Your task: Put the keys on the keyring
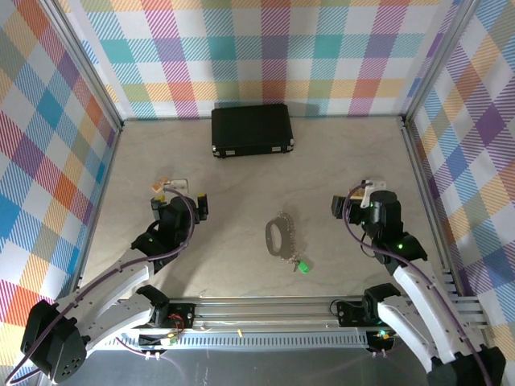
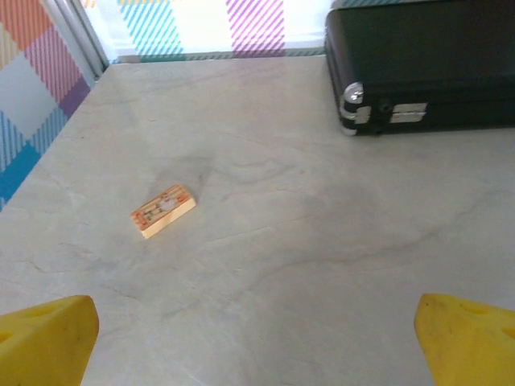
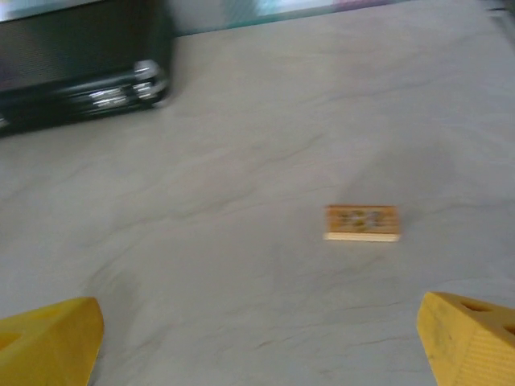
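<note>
Top view, keyring: the keyring (image 1: 275,238) is seen lying flat on the desk (image 1: 233,185), between the two arms and toward the near edge, touched by neither.
Top view, keys: the green key (image 1: 304,264) is found just beside the loop's lower right end, and small silver keys (image 1: 290,249) are ranged along its right side. Whether any is threaded onto the loop cannot be told.
Top view, left jaws: the left jaws are spread wide and empty, well to the left of the keyring.
Top view, right jaws: the right jaws are released and empty too, well to the right of the keyring.
Top view, case: a black case (image 1: 251,129) is set shut at the far edge.
Left wrist view: the left fingertips (image 2: 44,342) are shown far apart with nothing between them. A small tan block (image 2: 163,211) lies ahead, with the case corner beyond it.
Right wrist view: the right fingertips (image 3: 48,342) are parted over bare desk. A second tan block (image 3: 361,223) lies ahead. The picture is slightly blurred.
Step in hand: nothing is held, so a reach toward the keys and loop is judged to be due.
Next move: the thin loop would need to be pinned or lifted by one arm. The tiny green key would need a fine, low pinch from the other.
</note>
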Robot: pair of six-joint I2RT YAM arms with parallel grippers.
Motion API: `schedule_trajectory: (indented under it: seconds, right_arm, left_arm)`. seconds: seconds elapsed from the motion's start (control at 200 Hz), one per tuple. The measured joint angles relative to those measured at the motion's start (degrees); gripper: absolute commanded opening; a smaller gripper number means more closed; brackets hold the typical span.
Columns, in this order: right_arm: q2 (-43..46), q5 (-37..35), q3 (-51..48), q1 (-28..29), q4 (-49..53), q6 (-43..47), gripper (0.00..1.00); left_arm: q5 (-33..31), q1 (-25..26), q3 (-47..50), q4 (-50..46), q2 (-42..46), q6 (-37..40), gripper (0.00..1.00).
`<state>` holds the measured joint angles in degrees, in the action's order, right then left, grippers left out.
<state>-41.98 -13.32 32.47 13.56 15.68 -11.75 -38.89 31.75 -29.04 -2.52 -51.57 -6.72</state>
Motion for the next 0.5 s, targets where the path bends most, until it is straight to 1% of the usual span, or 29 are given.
schedule_trajectory:
  seconds: [0.08,0.245,0.36,0.495]
  right_arm:
    - [-1.62,-1.14,-3.56,-2.80,-4.72,-0.20,0.99]
    - [-1.81,-1.44,-11.91,-4.31,-12.66,0.96,0.99]
    - [-2.84,-1.51,-13.88,-5.29,-17.09,2.62,0.99]
    - [-5.16,-1.46,-15.30,-6.01,-23.10,5.62,0.99]
  left_arm:
    - [-0.98,-0.70,3.21,3.87,-0.07,1.73,1.00]
    - [-3.85,-2.97,8.28,11.04,-0.79,4.33,1.00]
    - [-5.25,-5.79,10.08,15.13,-2.12,4.83,1.00]
    - [-6.91,-7.17,10.80,19.96,-5.46,4.83,1.00]
